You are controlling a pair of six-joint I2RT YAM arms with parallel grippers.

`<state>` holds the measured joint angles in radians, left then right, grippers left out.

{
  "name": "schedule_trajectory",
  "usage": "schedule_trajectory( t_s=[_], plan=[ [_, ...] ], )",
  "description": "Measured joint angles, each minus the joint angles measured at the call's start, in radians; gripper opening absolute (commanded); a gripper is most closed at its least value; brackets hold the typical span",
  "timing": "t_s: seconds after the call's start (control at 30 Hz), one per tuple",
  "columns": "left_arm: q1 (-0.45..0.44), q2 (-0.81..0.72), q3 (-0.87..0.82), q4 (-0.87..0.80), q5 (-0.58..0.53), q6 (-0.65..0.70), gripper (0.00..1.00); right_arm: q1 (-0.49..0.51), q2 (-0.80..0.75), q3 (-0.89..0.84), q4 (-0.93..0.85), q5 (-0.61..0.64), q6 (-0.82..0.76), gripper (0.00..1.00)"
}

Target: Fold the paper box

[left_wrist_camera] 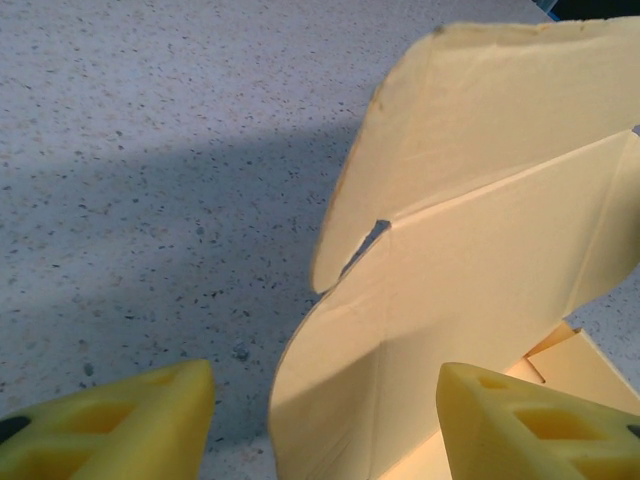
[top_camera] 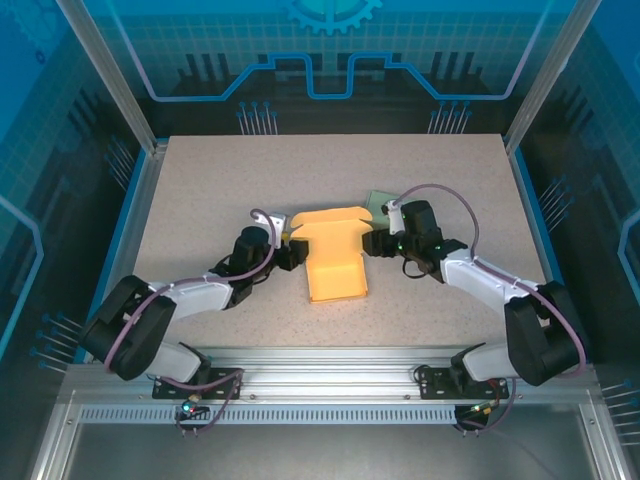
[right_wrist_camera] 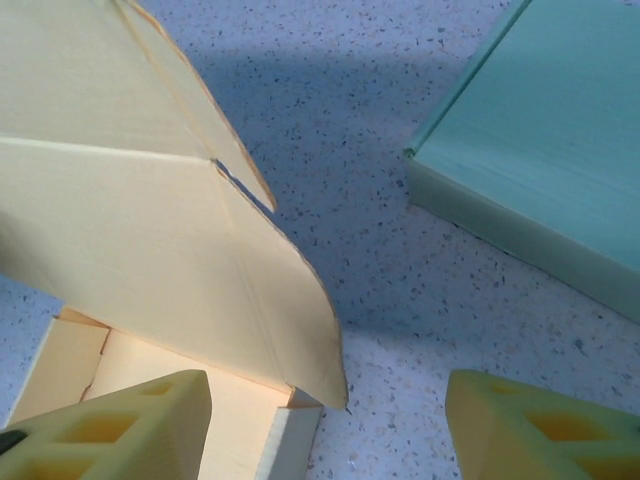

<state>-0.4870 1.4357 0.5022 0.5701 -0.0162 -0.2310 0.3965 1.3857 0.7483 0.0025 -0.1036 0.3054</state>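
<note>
At the middle of the worktop point(top_camera: 220, 180), the yellow paper box point(top_camera: 335, 255) lies partly folded, its rear panel and side flaps raised and one arm at each side. The left fingers point(left_wrist_camera: 120, 425) stand moderately apart at the box's left edge, straddling the upright left flap. One finger sits outside the flap, with a strip of bare worktop between them. The other sits on the box's inner side, and whether it touches the flap cannot be told. The right fingers point(right_wrist_camera: 540, 425) are likewise partly spread at the box's right edge, with the rounded right flap standing between them. One finger is over the box's interior and the other is out over bare worktop, apart from the flap. A pale green slab point(right_wrist_camera: 540, 130) lies just beyond the box's right rear corner.
</note>
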Motion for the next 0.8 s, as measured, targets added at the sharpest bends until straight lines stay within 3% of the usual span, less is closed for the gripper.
schedule_trajectory(
  t_s=[0.27,0.6,0.8],
  plan=[
    [0.0,0.011,0.001,0.004,0.021,0.002,0.43,0.004,0.059,0.021,0.025,-0.009,-0.001,0.54],
    [0.0,0.035,0.034,0.003,0.047,0.019,0.16,0.04,0.103,0.055,0.036,-0.009,-0.02,0.3],
    [-0.014,0.062,0.086,0.004,0.057,0.028,0.12,0.068,0.103,0.057,0.036,0.027,-0.025,0.2]
  ],
)
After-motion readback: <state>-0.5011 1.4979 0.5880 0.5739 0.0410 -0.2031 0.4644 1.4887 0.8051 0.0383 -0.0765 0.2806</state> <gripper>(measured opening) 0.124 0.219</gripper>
